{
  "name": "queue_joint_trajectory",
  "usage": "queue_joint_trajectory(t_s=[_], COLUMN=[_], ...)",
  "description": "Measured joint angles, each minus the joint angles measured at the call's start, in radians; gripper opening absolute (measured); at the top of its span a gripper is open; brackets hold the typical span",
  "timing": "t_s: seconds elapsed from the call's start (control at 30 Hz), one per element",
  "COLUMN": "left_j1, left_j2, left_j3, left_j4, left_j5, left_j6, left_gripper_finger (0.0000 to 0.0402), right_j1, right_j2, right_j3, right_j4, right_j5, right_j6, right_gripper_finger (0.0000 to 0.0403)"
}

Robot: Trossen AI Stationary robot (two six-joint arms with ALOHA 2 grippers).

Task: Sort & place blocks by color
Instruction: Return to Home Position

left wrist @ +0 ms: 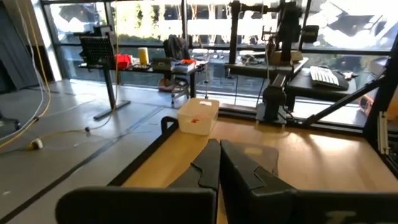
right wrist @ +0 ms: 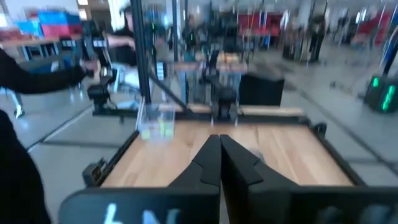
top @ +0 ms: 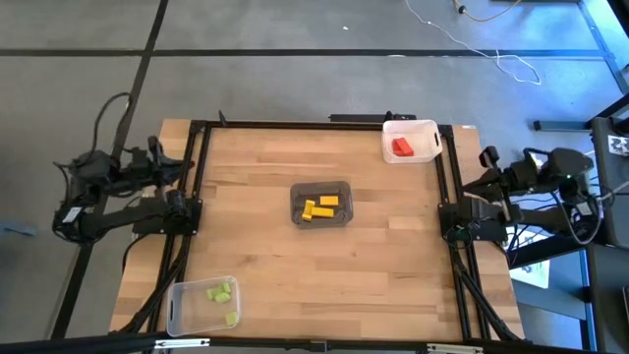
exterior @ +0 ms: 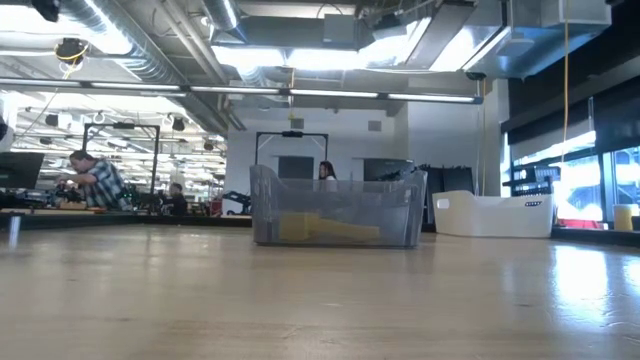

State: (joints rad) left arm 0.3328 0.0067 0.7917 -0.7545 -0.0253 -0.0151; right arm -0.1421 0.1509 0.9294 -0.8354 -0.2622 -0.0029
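The sorting looks finished. The yellow blocks (top: 321, 206) lie together in the dark bin (top: 295, 192) at the middle of the table (top: 246, 197). The red blocks (top: 402, 147) are in the white bin (top: 423, 125), at a corner on the right arm's side. The green blocks (top: 222, 293) are in the clear bin (top: 187, 313), at the opposite corner on the left arm's side. No block lies loose on the wood.

The left gripper (left wrist: 219, 144) is closed and holds nothing; its arm sits folded at the left edge. The right gripper (right wrist: 219, 138) is closed and empty too, at the right edge. Probably nothing is left except parking both arms at home.
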Motion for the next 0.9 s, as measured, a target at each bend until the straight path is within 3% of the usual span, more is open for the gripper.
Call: queue_joint_trajectory(t_s=[0.2, 0.43, 0.9], left_j1=[0.001, 0.001, 0.001], left_j2=[0.0, 0.0, -0.001], left_j3=[-0.135, -0.299, -0.612], left_j4=[0.184, 0.381, 0.78], left_j5=[0.021, 0.043, 0.095], left_j6=[0.0, 0.0, -0.008], left_gripper_finger=[0.0, 0.0, 0.0], right_j1=[0.0, 0.001, 0.001], right_j2=[-0.149, -0.131, -0.137], right_j3=[-0.168, -0.247, -0.484], right_j4=[0.132, 0.205, 0.578], right_j5=[-0.002, -0.025, -0.152], right_j6=[-0.001, -0.031, -0.026], right_gripper_finger=[0.0, 0.0, 0.0])
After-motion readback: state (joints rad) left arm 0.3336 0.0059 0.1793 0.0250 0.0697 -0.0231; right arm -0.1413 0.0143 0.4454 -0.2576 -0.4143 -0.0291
